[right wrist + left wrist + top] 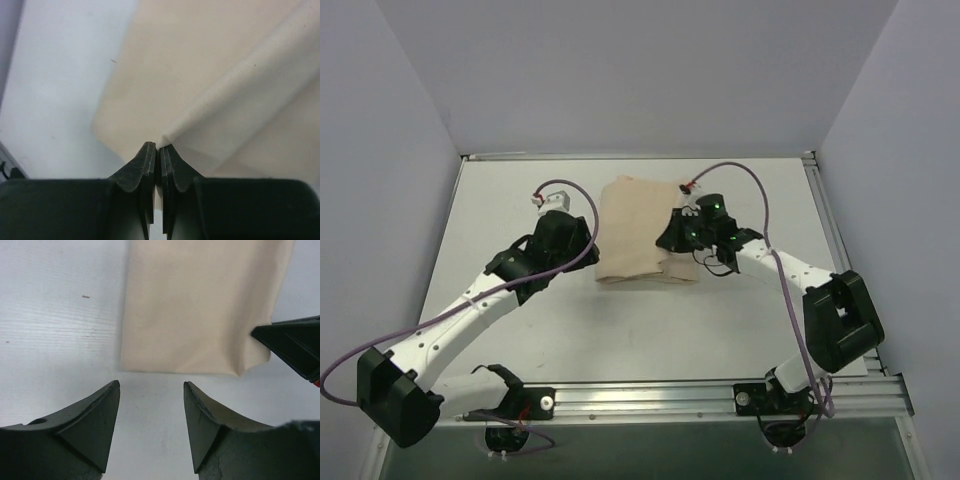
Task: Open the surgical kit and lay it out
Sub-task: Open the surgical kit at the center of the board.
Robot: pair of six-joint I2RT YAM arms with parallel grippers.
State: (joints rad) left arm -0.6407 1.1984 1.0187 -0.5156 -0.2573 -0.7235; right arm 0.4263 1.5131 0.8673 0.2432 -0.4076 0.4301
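Cloth wrap (638, 232) is lying folded on the table (510, 200), between your two arms. Your right tool (159, 149) is pinching a raised fold at the wrap's right side, its jaws pressing together with only the thin cloth caught at their tips. Your left tool (151, 386) is hanging partly open, its fingers (107, 405) apart over bare table just short of the wrap's edge and touching nothing
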